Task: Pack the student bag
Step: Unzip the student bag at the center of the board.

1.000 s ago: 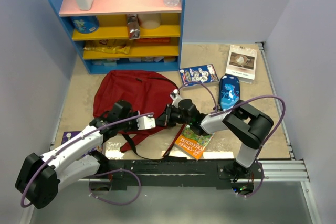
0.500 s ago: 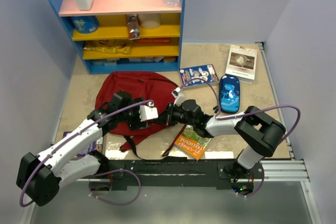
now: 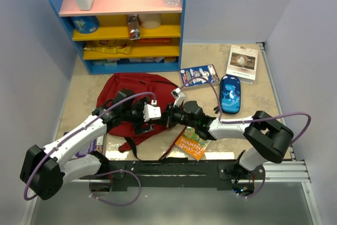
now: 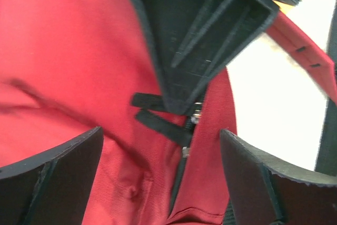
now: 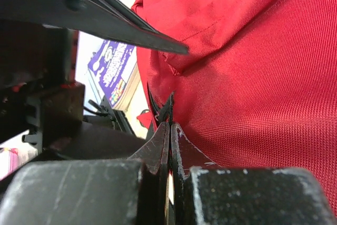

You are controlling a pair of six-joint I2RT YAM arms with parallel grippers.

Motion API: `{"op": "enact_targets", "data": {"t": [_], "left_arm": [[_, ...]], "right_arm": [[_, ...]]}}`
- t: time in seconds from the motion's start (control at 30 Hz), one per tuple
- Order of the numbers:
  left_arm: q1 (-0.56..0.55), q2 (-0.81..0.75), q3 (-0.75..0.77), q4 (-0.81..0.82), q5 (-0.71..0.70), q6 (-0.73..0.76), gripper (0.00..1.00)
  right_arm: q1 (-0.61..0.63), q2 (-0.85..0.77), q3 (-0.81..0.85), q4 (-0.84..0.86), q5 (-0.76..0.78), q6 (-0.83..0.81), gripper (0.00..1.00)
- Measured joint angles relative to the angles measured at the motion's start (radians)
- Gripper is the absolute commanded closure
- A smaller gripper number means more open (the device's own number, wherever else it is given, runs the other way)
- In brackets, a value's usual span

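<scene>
Found bag lying flat on desk in front of shelf, rounded end toward shelf, black-edged straps trailing toward arm bases. Found left gripper spread wide just above bag's near right part, holding nothing, with red fabric and zip line showing between its fingers. Found right gripper pinched tight on thin black zip tab at same spot, nose to nose with left. Noted orange book by bag's near right corner, partly under right arm. Noted purple book at near left, partly under left arm. Noted blue case well right of bag.
</scene>
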Motion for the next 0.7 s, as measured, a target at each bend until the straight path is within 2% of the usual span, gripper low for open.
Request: {"op": "enact_targets", "data": {"t": [0.07,0.1,0.13,0.2,0.23,0.33,0.7], "left_arm": [[0.000,0.000,-0.008,0.000,0.018,-0.003,0.00],[0.000,0.000,-0.012,0.000,0.028,-0.004,0.04],[0.000,0.000,-0.016,0.002,0.037,-0.003,0.19],[0.000,0.000,-0.029,0.004,0.051,0.010,0.40],[0.000,0.001,-0.032,0.004,0.053,0.008,0.66],[0.000,0.005,-0.043,0.003,0.061,0.023,0.99],[0.000,-0.003,-0.077,0.045,0.053,0.053,1.00]], "right_arm": [[0.001,-0.007,0.000,-0.004,0.002,-0.004,1.00],[0.001,-0.010,0.000,-0.007,0.002,-0.006,1.00],[0.001,-0.011,0.000,-0.010,0.002,-0.010,1.00],[0.001,-0.011,0.000,-0.015,0.002,-0.015,1.00],[0.001,-0.011,0.000,-0.016,0.002,-0.016,1.00],[0.001,-0.011,0.000,-0.027,0.004,-0.021,1.00],[0.008,-0.105,0.000,-0.173,0.091,-0.085,1.00]]}}
